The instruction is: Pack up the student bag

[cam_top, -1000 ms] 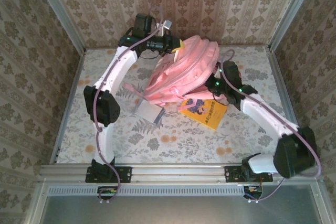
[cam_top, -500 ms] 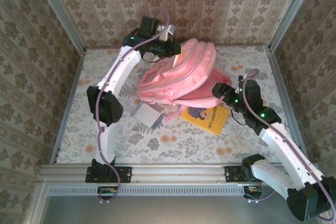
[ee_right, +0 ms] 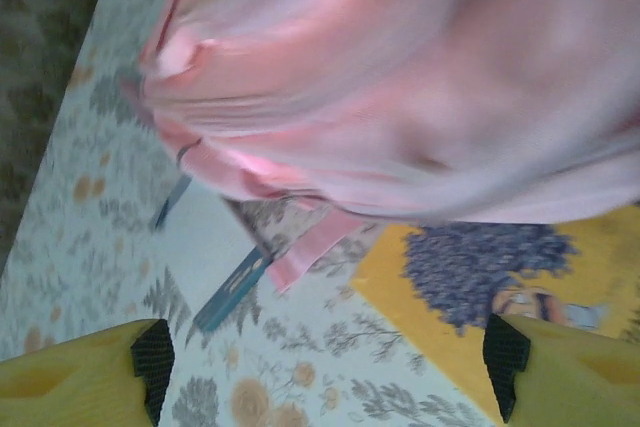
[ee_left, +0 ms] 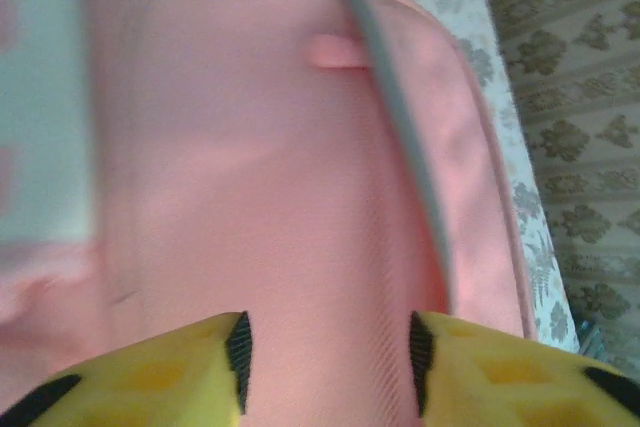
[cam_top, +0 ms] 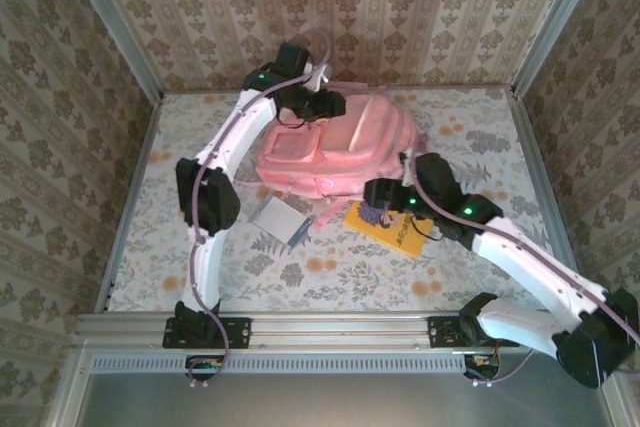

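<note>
So the student bag [cam_top: 340,147] isn't hanging tilted off the left gripper [cam_top: 332,105] anymore. It's dropped flat on the table, front pockets up, and slid a bit toward 9 o'clock. The left gripper's jaws were pinched on the top edge and now they've come apart. The right gripper [cam_top: 370,192] swung from the bag's 3 o'clock side to its 5 o'clock edge, now over the yellow book [cam_top: 390,234].

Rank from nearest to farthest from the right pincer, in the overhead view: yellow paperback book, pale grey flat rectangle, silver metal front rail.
1. Yellow paperback book, just beside the right pincer.
2. Pale grey flat rectangle, farther off to its left.
3. Silver metal front rail, along the near edge.
</note>
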You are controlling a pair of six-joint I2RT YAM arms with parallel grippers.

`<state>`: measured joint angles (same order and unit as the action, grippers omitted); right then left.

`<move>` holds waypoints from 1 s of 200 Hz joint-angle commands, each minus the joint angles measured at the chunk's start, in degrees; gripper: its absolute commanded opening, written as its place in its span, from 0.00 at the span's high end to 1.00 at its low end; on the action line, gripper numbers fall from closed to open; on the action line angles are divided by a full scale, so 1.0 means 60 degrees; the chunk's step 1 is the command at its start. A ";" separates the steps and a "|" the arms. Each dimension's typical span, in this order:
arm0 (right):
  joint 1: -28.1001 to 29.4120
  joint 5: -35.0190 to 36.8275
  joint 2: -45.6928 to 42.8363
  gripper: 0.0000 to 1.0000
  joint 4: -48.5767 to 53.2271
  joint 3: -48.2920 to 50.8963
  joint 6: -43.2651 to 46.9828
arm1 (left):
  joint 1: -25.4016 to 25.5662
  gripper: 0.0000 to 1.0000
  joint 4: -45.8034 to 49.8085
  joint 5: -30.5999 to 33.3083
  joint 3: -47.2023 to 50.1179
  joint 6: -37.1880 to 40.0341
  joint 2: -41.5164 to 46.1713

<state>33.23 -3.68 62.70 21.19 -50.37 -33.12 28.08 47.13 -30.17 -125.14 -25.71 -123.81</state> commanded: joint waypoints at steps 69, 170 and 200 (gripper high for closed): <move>0.2459 -0.0757 0.6313 0.18 0.0494 -0.4206 0.1678 | -0.2746 0.35 -0.4173 0.0803 1.1375 -0.4278 0.8096; 0.2377 -0.2053 0.7050 0.12 -0.2945 -0.2304 -0.4874 | -0.3703 0.31 -0.6060 0.0346 1.1878 -0.3360 0.5281; 0.2386 -0.2039 0.7190 0.14 -0.4623 -0.1350 -0.6890 | -0.3570 0.32 -0.6302 0.0307 1.1904 -0.3637 0.4719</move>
<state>47.62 -14.11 106.02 3.62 -61.82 -59.83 5.93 12.14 -27.07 -53.04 -46.54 -93.89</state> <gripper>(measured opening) 0.868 0.681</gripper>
